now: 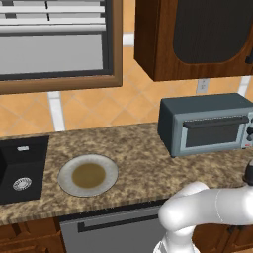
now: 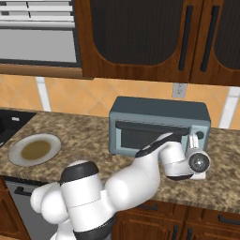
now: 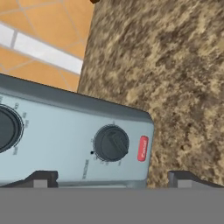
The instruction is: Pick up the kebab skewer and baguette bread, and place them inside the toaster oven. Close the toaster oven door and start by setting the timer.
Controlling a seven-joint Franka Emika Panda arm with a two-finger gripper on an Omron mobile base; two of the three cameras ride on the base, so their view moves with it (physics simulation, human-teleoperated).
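Observation:
The blue-grey toaster oven [image 1: 205,123] [image 2: 157,126] stands on the counter with its door [image 2: 147,136] up and shut. My gripper [image 3: 114,179] [image 2: 196,151] hovers just in front of the oven's control panel [image 3: 65,140] at its right end. The jaws stand open with nothing between them, and both fingertips [image 3: 41,178] show at the bottom of the hand view. A dark round knob [image 3: 111,143] lies straight ahead between the fingertips, with a small red button [image 3: 142,148] beside it. A second knob [image 3: 5,129] sits at the frame's left edge. The kebab skewer and baguette bread are out of view.
A round plate [image 1: 88,175] [image 2: 34,149] with a brown centre lies on the speckled counter [image 1: 143,163] left of the oven. A black sink [image 1: 22,168] sits at the far left. Dark wooden wall cabinets [image 2: 140,37] hang above the oven.

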